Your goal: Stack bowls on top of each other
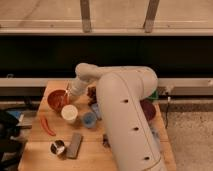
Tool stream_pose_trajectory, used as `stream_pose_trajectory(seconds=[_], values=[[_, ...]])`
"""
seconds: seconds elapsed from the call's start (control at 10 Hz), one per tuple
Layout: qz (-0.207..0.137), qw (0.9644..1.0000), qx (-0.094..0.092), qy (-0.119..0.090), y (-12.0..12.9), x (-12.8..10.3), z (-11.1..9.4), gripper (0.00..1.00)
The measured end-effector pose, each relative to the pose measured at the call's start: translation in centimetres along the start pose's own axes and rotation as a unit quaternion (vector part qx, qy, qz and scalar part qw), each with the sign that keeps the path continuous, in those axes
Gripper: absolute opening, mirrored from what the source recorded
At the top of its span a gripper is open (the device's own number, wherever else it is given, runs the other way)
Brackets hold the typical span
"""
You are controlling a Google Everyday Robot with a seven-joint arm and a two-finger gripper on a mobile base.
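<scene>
Wooden table (pixel 35 150): red-orange bowl (pixel 56 100), white cup (pixel 69 113), blue cup (pixel 89 119); tool (pixel 67 96) at bowl rim.
</scene>
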Motion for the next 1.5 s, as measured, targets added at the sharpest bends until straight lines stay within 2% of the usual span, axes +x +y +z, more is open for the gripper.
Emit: stream_pose_trajectory(seconds=[0.5, 0.9, 1.1, 1.3, 1.5], values=[[0.011, 0.9998, 0.01, -0.012, -0.3, -1.8, -2.7, 0.0], [0.035, 0.9981, 0.041, -0.031, -1.7, -5.0, -8.2, 0.0], [0.053, 0.9959, 0.058, -0.044, -2.9, -4.7, -10.8, 0.0], [0.074, 0.9922, 0.069, -0.072, -4.5, -3.6, -14.5, 0.0], [0.094, 0.988, 0.078, -0.094, -5.8, -2.0, -17.2, 0.0]])
